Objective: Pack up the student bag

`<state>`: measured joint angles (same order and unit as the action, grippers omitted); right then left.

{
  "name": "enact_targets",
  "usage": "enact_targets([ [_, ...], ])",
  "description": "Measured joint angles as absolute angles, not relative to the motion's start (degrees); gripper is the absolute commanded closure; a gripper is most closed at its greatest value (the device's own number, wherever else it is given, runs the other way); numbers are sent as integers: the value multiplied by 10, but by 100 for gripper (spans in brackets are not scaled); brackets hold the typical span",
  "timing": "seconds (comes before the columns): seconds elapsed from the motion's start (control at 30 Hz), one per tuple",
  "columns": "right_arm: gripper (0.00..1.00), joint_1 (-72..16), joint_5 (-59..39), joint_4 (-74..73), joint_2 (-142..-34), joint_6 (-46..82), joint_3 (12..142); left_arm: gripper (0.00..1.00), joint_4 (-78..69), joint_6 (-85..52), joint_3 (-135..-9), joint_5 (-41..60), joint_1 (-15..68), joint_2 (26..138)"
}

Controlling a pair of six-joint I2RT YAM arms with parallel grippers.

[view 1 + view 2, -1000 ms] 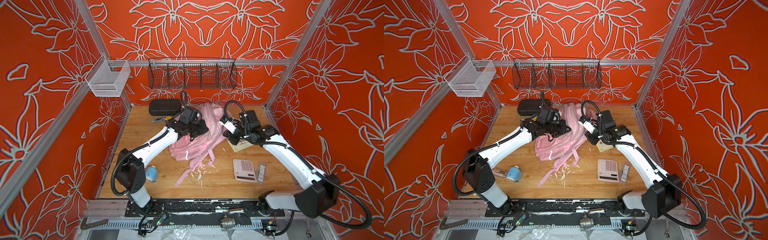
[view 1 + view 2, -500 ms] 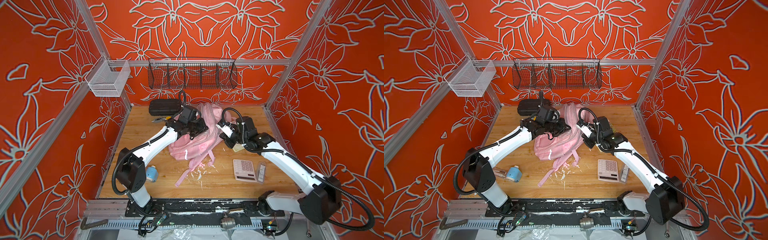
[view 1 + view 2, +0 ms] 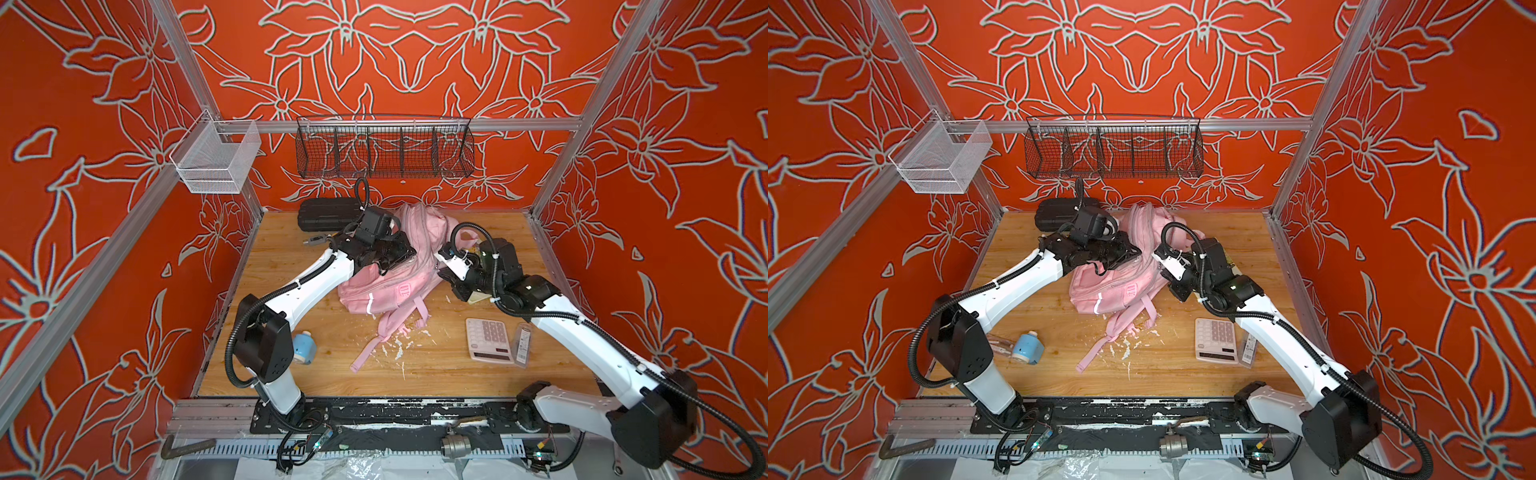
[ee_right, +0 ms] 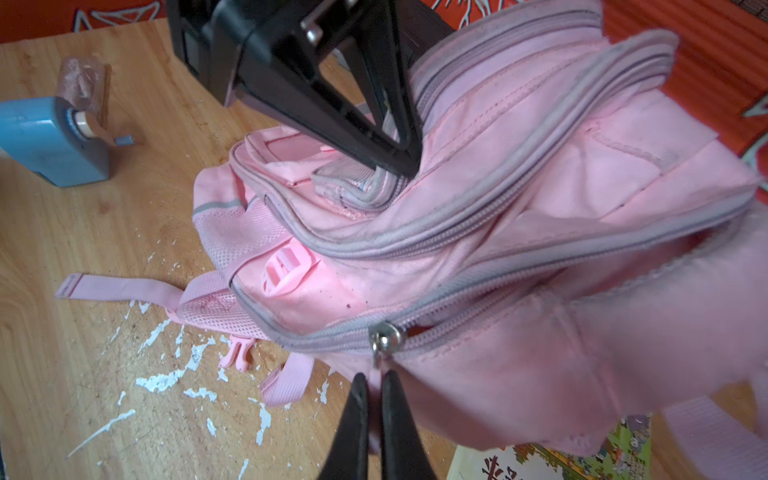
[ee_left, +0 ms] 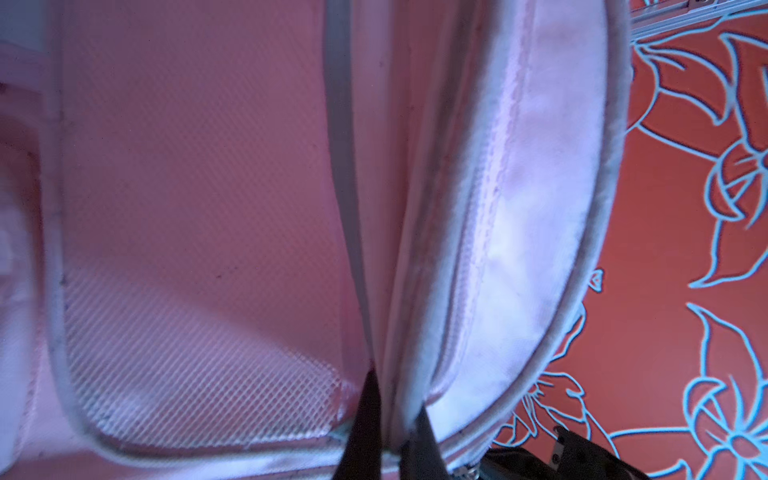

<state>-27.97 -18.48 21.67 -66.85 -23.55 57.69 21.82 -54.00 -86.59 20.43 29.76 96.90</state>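
Observation:
The student bag (image 3: 390,286), pale pink with grey-white zipper trims, lies slumped at the back middle of the wooden table in both top views (image 3: 1113,291). My left gripper (image 3: 406,252) reaches over its top and is shut on a zipper-edged flap (image 5: 511,232), holding it up; the right wrist view shows those black fingers (image 4: 399,158) pinching the trim. My right gripper (image 4: 374,380) is at the bag's right side (image 3: 442,272), shut on the pink tab hanging from a metal zipper pull (image 4: 384,338). Behind the pull that zipper gapes slightly.
A black ribbed case (image 3: 328,214) lies behind the left arm. A calculator (image 3: 488,340) and a clear pen box (image 3: 523,345) lie front right, a picture book (image 4: 561,457) under the bag's edge, a blue pencil sharpener front left. Wire baskets (image 3: 384,147) hang on the back wall.
My right gripper has moved slightly toward the front along the bag's side, still pinching the zipper tab. The left gripper has stayed on the flap.

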Motion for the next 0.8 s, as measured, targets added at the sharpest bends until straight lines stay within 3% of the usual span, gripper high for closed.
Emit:
enact_targets([
  [0.8, 100, -228, -137, 203, -670, -184, 581, 100, 183, -525, -868, 208, 284, 969],
])
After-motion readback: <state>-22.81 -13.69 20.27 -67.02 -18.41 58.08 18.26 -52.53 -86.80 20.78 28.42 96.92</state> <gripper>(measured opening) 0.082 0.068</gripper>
